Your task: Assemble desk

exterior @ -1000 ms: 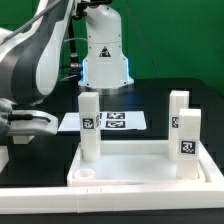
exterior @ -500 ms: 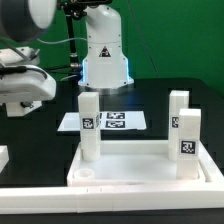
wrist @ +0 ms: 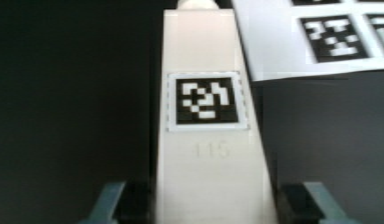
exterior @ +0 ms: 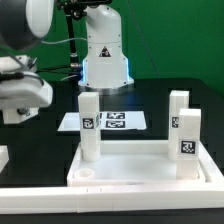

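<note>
The tabletop panel [exterior: 140, 172] lies on the bench [exterior: 150, 100] at the near edge of the exterior view, around six o'clock. Three leg posts stand upright in it: one [exterior: 89, 126] at its corner toward nine o'clock, two toward three o'clock, the nearer post [exterior: 186, 142] just before the farther one [exterior: 178, 112]. An open socket [exterior: 83, 173] sits before the nine-o'clock post. Behind the panel, toward twelve o'clock, lies the marker board [exterior: 112, 121], and behind that the robot base [exterior: 104, 55]. The hand [wrist: 210, 197] hangs at nine o'clock (well apart from the panel); a fourth leg post [wrist: 210, 110] lies between its fingers [wrist: 111, 200], the marker board beside the post's far end.
</note>
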Available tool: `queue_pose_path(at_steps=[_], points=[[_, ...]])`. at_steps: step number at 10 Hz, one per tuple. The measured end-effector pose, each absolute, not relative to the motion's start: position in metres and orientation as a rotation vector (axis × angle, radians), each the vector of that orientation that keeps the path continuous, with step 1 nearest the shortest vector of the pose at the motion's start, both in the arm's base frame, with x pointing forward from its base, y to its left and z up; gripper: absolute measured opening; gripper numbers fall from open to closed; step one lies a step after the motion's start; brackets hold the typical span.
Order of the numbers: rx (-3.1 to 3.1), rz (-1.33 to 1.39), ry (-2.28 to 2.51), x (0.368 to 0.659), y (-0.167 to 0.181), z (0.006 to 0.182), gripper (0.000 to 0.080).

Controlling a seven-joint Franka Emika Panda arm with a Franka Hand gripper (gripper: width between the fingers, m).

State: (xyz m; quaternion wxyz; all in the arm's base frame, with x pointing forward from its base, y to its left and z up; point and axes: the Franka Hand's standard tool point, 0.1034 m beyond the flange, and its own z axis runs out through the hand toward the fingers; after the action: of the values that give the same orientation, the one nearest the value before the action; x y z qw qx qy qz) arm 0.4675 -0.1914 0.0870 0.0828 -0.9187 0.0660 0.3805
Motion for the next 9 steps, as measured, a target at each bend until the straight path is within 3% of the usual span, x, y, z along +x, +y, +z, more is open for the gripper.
queue_pose_path(at_steps=[2, 3, 7, 9], points=[[-2.784, 0.95, 0.245, 0.5, -0.174, 0.128, 0.0287], [-2.838, 0.819, 0.251, 0.512, -0.176, 0.139, 0.0287], [-2.979, 0.43, 0.276, 0.517, -0.183, 0.137, 0.0287], [-3.052, 0.153, 0.286, 0.557, -0.165, 0.161, 0.0287]])
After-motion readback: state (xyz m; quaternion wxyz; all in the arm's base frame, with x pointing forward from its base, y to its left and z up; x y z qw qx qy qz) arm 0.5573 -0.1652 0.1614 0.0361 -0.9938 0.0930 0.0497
